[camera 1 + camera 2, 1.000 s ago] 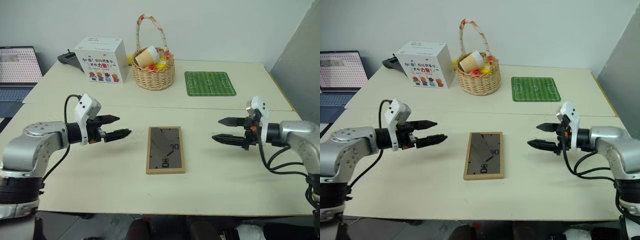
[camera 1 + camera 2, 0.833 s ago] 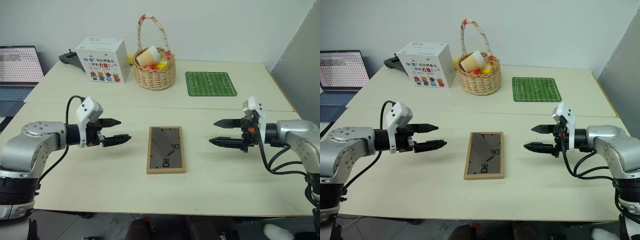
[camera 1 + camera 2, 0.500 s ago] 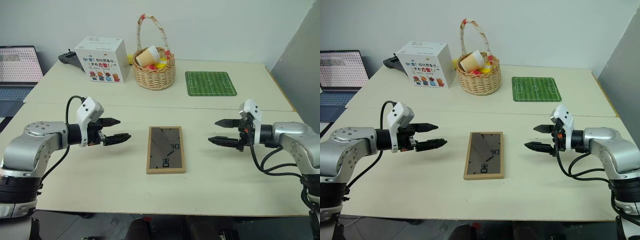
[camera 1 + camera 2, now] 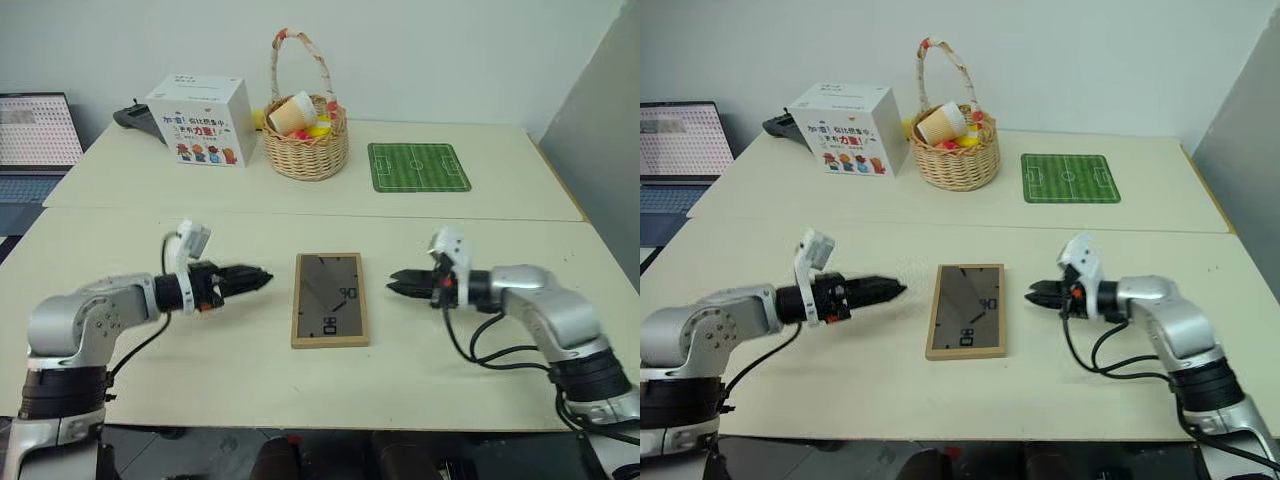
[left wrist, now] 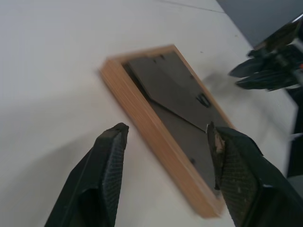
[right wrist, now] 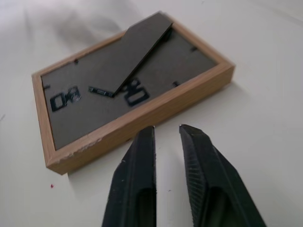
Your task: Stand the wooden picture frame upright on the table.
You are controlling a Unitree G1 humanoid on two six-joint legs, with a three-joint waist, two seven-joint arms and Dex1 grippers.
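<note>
Both claws, left and right, have closed in beside the flat frame.

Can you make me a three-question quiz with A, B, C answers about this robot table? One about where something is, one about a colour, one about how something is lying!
1. Where is the wooden picture frame?
A. between the grippers
B. inside the basket
C. on the laptop

2. What colour is the football-pitch mat?
A. red
B. green
C. blue

3. How is the frame lying?
A. upright
B. flat, back panel up
C. leaning on the box

Answers:
1 A: left gripper and right gripper flank it.
2 B: it is plainly green.
3 B: its dark back panel with the stand faces up on the table.
</note>
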